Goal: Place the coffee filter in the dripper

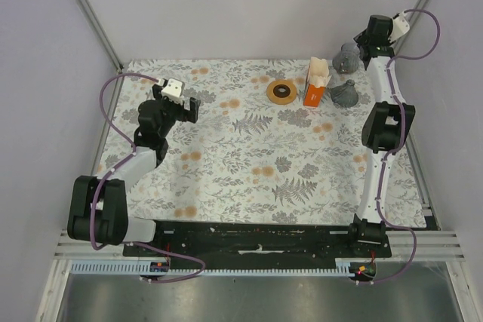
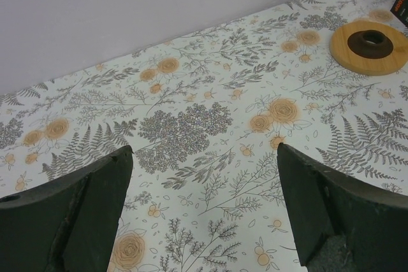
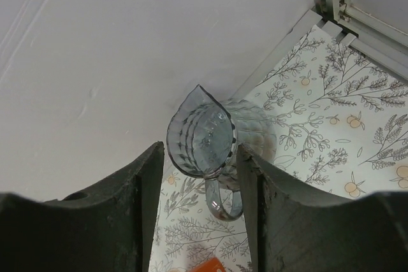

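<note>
The dripper (image 1: pixel 345 94), a small grey see-through cone, stands at the far right of the table, right of the orange carton (image 1: pixel 315 90). Its tan-brown round collar (image 1: pixel 281 91) lies apart, left of the carton, and shows in the left wrist view (image 2: pixel 370 46). No single white coffee filter shows; only the stack of cream papers (image 1: pixel 318 69) in the carton. My left gripper (image 1: pixel 181 111) is open and empty over the left of the table (image 2: pixel 204 151). My right gripper (image 1: pixel 362 41) is open and empty at the far right corner (image 3: pixel 200 151), above a grey jug.
The grey see-through ribbed jug (image 1: pixel 347 56) with spout and handle stands by the back wall, behind the dripper; it shows between my right fingers (image 3: pixel 204 135) without touching them. A corner of the carton shows below it (image 3: pixel 204 265). Metal frame rails run along the corner (image 3: pixel 357 11).
</note>
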You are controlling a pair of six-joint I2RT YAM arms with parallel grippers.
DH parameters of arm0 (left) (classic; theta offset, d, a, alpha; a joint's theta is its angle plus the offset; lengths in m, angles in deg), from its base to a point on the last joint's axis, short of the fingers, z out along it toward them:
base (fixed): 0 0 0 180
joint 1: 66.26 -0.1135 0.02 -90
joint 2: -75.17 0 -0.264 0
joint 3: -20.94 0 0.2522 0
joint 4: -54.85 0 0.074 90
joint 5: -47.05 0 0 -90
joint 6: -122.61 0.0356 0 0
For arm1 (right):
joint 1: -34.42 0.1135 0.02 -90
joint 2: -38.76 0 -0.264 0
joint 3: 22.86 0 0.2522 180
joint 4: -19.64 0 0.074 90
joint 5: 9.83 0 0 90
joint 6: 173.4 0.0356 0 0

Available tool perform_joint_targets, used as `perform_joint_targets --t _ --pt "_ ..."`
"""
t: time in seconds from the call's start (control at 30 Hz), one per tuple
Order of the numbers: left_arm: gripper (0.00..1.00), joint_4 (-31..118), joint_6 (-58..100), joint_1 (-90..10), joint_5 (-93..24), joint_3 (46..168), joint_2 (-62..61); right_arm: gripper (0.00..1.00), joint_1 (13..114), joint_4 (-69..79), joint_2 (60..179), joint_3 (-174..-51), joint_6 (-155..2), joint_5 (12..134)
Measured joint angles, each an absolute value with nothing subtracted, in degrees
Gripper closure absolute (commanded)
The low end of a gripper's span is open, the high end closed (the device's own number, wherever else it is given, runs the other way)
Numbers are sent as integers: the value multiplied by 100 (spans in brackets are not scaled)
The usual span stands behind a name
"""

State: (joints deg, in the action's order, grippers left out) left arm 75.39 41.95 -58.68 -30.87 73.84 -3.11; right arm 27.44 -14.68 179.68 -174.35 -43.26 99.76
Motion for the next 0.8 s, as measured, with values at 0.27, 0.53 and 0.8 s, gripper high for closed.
perform_joint_targets --t 0.27,0.53,0.8 --pt "0 7522 4241 -5866 -3090 7550 -479 41 2667 -1413 18298 -17496 -4068 9904" --pt "0 7500 4256 -5866 -3096 7578 -512 50 2630 -1446 18650 -17529 -3880 9721" --pt "0 7489 4261 -5866 -3142 7640 -606 57 2597 -1435 18772 -17564 -3771 9636"
